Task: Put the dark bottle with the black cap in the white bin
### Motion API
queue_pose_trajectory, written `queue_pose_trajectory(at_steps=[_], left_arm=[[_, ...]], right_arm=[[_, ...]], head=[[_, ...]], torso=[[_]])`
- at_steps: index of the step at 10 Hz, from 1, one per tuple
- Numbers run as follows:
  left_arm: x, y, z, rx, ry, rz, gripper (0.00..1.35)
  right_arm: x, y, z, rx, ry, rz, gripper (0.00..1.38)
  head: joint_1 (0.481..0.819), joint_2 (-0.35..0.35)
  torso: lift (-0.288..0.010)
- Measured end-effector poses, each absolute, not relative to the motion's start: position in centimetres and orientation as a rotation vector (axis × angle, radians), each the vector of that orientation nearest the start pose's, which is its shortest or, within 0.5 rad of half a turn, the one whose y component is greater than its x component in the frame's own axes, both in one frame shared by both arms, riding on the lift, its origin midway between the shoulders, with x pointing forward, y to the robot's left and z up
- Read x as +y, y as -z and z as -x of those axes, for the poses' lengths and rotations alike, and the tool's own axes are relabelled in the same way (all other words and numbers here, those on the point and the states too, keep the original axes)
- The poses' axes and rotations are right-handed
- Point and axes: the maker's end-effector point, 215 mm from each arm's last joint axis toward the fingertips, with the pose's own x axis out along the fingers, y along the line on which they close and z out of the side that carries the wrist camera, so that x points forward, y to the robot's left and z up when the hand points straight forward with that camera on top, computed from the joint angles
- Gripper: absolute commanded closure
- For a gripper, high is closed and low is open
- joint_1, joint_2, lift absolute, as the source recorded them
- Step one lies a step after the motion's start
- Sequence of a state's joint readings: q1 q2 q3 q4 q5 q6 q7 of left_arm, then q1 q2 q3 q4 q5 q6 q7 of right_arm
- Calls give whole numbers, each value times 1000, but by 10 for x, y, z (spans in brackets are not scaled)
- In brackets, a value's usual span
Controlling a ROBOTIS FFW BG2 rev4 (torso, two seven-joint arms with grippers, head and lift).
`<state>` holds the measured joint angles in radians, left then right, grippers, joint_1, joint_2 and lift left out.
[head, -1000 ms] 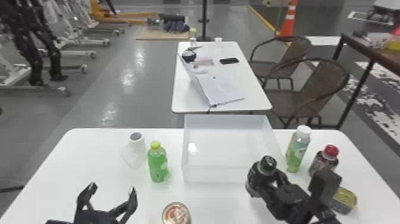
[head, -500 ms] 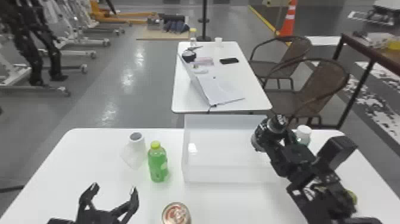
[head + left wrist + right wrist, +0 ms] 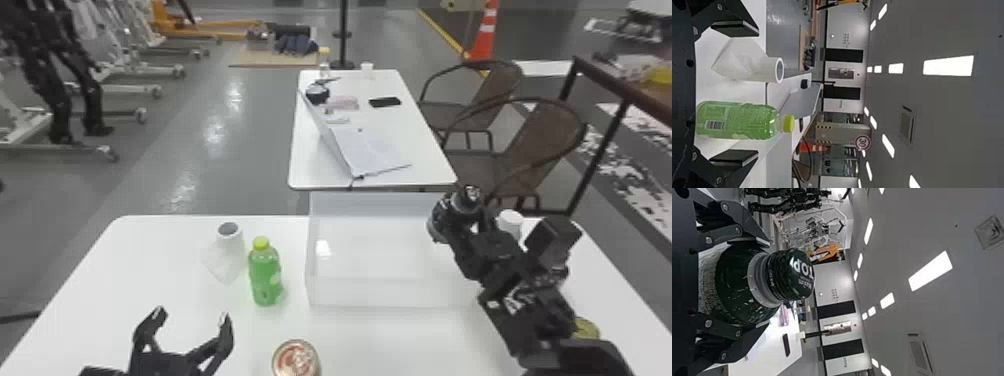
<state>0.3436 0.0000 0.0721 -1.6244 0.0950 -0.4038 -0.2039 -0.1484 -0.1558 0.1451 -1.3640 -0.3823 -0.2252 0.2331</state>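
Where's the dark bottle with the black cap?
Head view: the bottle is in the black right pincer, at the right end of the white rectangular bin, left of a white cap.

A white tabletop (image 3: 150, 260) with rounded corners stands near, on a glossy grey floor (image 3: 260, 150). Beyond it is a narrower white table (image 3: 310, 165). Two brown chairs (image 3: 545, 130) stand to its right, a dark-edged table (image 3: 620, 90) farther right. An orange-and-white cone (image 3: 482, 45) stands far off beside a yellow floor line (image 3: 440, 30). Bright panels (image 3: 948, 65) light the grey ceiling (image 3: 946, 117).
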Motion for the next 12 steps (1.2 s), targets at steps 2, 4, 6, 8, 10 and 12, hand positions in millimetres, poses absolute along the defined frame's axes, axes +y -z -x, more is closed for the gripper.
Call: queue_pose_trajectory(at_steps=[2,4,6,8,10,12], left_arm=[[236,370,-467,-124,105,49,206],[237,371,-467,-123,104,49,206],[237,372,-466,-122,104,50,206],[237,372,-466,-123,104,50,206],[237,372,-466,-123,104,51,206],[237,372,-466,-123,104,51,206]], right_arm=[[-177,318,-634,-113,-307,-213,955],[-171,342,-638,-64,-300,-254,955],[-168,360,-640,-29,-284,-284,888],[-167,365,-640,-20,-280,-290,286],[-168,362,-637,-26,-269,-291,64],[-168,358,-631,-37,-265,-306,78]], head=[[549,0],[549,0],[549,0],[549,0],[549,0],[549,0]], torso=[[-100],[-100],[-100],[-100],[-100],[-100]])
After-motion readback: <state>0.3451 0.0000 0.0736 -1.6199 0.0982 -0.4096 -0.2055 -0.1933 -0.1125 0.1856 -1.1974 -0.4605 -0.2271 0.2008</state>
